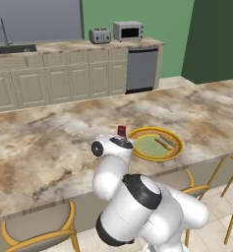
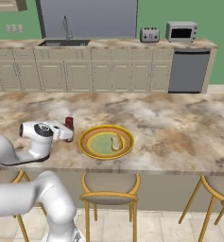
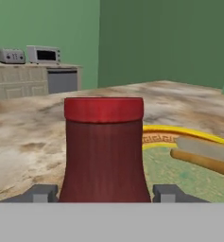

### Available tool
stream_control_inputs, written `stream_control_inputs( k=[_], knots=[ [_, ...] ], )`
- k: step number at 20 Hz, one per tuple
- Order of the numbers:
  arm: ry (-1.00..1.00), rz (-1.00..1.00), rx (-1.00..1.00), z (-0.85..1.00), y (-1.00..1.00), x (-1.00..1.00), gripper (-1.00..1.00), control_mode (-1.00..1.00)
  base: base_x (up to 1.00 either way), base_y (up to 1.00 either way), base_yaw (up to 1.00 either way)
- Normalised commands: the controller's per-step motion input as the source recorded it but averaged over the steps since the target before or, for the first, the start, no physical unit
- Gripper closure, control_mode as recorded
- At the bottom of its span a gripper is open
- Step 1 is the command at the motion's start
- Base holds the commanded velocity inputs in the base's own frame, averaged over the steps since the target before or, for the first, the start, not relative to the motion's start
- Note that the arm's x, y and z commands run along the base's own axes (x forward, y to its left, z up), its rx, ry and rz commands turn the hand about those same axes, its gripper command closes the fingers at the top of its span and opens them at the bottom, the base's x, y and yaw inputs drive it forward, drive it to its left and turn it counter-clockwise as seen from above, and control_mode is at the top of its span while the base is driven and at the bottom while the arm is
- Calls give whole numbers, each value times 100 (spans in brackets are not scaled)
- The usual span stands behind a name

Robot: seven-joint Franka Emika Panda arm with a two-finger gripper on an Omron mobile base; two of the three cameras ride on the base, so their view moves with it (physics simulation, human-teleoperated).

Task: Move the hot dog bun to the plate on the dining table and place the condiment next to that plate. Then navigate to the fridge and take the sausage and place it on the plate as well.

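The condiment, a dark red bottle with a red cap, stands upright between my finger tips, which press close on both its sides. My gripper is shut on it. The condiment sits just left of the plate around the middle of the dining table. I cannot tell whether its base touches the top. The hot dog bun lies on the plate's pale green centre. From the other side, the condiment rises above my gripper, beside the plate holding the hot dog bun.
Yellow-framed stools stand under the table's near edge. Behind the table runs a cream cabinet counter with a sink, a toaster, a microwave and a dark dishwasher. A dark green wall stands at the right.
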Motion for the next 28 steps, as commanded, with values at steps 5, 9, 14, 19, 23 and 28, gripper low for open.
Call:
stream_control_inputs(
  k=[5,9,14,19,23,28],
  knots=[
    [0,-9,0,-34,-5,9,100,-100,0,0,0],
    [0,-7,0,-19,-3,32,100,-100,0,0,0],
    [0,-4,0,-24,0,39,100,-100,0,0,0],
    [0,-2,0,-30,1,23,100,-100,0,0,0],
    [0,-2,-1,-39,2,14,100,-100,0,0,0],
    [0,-3,-3,-55,4,-3,-100,-100,0,0,0]
  ],
)
